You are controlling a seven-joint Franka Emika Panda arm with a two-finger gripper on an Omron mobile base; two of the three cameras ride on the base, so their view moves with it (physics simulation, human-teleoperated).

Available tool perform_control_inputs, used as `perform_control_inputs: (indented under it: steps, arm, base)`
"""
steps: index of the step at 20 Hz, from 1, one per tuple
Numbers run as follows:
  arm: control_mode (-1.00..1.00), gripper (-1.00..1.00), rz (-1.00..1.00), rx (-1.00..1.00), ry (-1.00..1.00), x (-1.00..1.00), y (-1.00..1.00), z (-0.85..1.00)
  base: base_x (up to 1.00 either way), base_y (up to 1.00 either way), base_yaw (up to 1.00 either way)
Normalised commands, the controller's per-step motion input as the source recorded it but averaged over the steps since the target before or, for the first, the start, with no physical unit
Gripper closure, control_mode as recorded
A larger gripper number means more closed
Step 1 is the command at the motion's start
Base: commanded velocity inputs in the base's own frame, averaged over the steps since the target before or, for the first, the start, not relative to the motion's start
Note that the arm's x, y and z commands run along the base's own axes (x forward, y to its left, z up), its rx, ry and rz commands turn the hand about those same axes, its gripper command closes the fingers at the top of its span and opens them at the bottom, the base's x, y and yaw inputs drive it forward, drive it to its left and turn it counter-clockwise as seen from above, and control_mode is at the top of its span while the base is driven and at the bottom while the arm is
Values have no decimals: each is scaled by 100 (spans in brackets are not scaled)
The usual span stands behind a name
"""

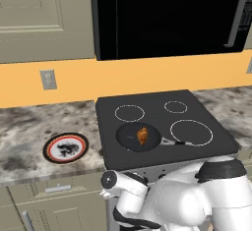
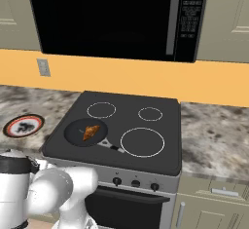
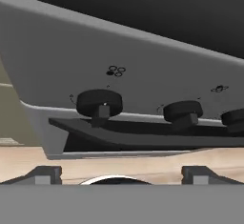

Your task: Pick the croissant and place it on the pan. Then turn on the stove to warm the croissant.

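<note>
The croissant [image 1: 142, 136] [image 2: 90, 132] lies inside the black pan [image 1: 127, 135] [image 2: 75, 131] on the front left ring of the stove [image 1: 157, 100] [image 2: 127, 104]. The pan's short handle points right. In the hand view my gripper [image 3: 121, 175] is open, its two fingertips [image 3: 45, 174] wide apart with nothing between them. It sits low in front of the stove's silver front panel and faces the leftmost black knob [image 3: 99, 102], a short way off. Two more knobs [image 3: 183, 111] [image 3: 233, 117] follow to the right. My arm hides the leftmost knobs in the right base view.
A red-rimmed white plate [image 1: 66, 148] [image 2: 23, 125] rests on the marble counter left of the stove. The black microwave [image 1: 167, 16] [image 2: 116, 16] hangs above the cooktop. The dark oven door handle [image 3: 143, 130] runs just below the knobs. Cabinet fronts flank the oven.
</note>
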Motion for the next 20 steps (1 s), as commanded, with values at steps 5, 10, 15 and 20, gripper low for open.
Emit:
perform_control_inputs:
  steps: [5,10,15,20]
  arm:
    - [-100,-100,3,0,-9,40,-95,-42]
    - [-100,-100,5,5,-9,34,-84,-24]
    - [-100,-100,6,11,-5,29,-76,-31]
    - [-100,-100,8,16,-7,26,-74,-32]
  base:
    - [0,0,0]
    - [0,0,0]
    - [0,0,0]
    - [0,0,0]
